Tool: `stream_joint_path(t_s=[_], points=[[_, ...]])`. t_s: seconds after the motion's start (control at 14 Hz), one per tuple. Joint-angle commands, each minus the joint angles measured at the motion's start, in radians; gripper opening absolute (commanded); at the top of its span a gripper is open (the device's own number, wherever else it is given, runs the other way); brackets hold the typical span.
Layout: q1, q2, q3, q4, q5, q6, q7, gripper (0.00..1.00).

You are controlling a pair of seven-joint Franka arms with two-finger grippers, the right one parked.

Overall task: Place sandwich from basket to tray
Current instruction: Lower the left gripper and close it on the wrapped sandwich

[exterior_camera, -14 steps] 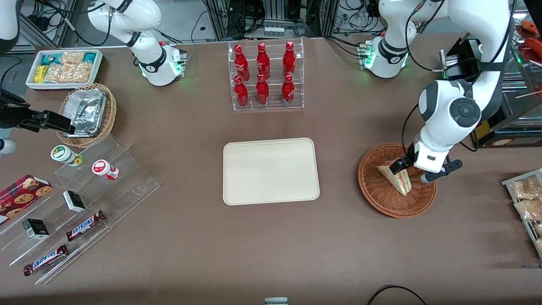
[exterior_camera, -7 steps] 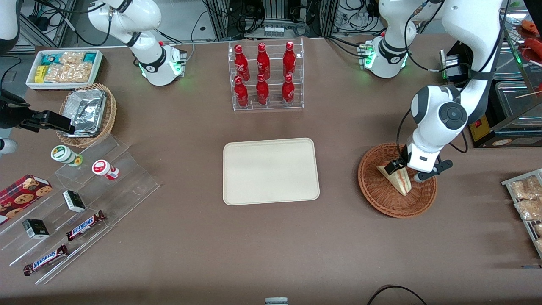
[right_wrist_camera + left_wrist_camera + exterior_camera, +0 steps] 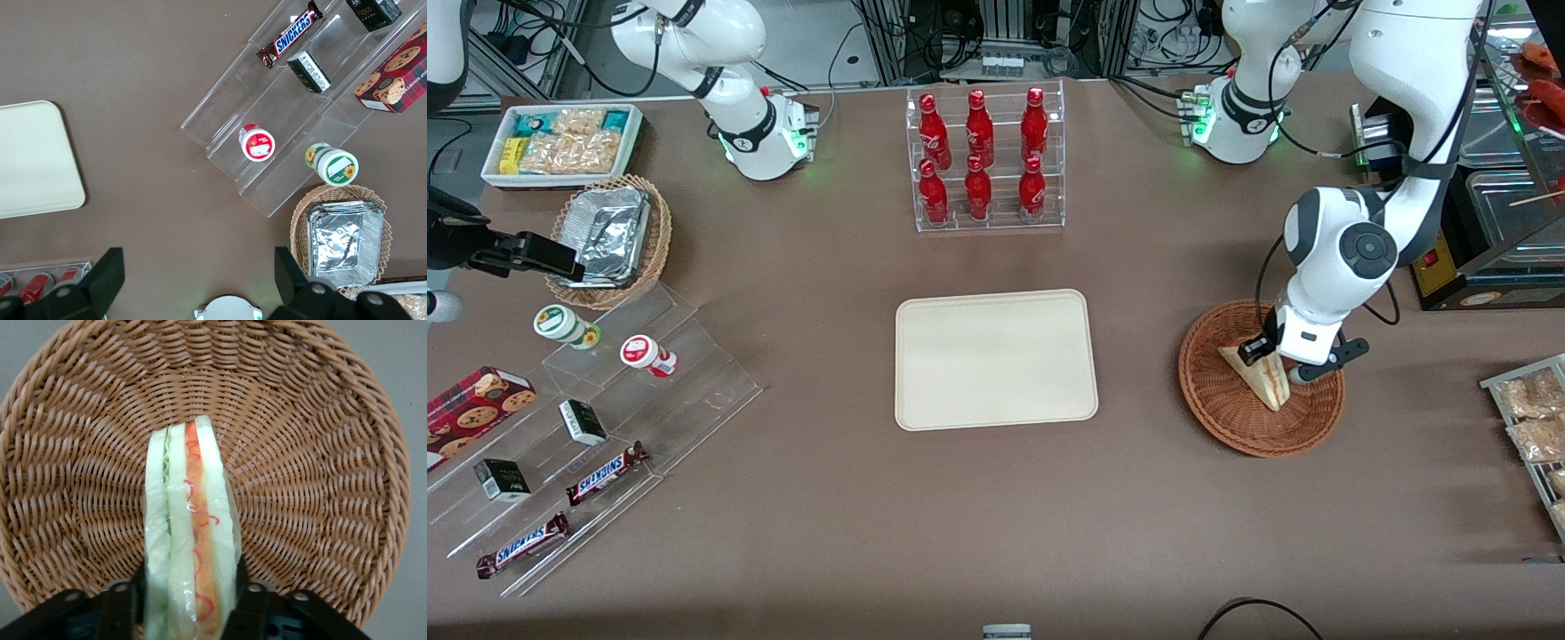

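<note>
Pale bread with green and red-orange filling marks the sandwich [image 3: 192, 540], which stands on edge in the middle of the basket [image 3: 1227, 404], its filling edge turned up toward the wrist camera and a clear wrap glinting along its sides. The pincer [image 3: 190, 597] is down inside the basket with one dark finger [image 3: 130, 600] on each bread face, pinching the sandwich at one end. In the front view the pincer [image 3: 1272, 358] sits at the part of the wedge farther from the camera, while the sandwich [image 3: 1263, 378] points its narrow end nearer. The reddish-brown wicker basket rests on the brown tabletop [image 3: 996, 516] toward the working arm's end. The cream tray [image 3: 996, 360] lies flat beside the basket, well apart from it, toward the parked arm's end.
</note>
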Motion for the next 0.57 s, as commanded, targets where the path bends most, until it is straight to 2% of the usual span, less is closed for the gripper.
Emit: stream_joint_path(t_s=[0.0,0.21,0.5], points=[[-0.006,-0.053,0.005,0.005,0.023,-0.014,-0.030,0.00],[-0.010,-0.103,-0.001,0.103,0.028,-0.193,-0.018,0.00],[-0.073,-0.094,-0.018,0.403,0.059,-0.564,-0.022,0.00]])
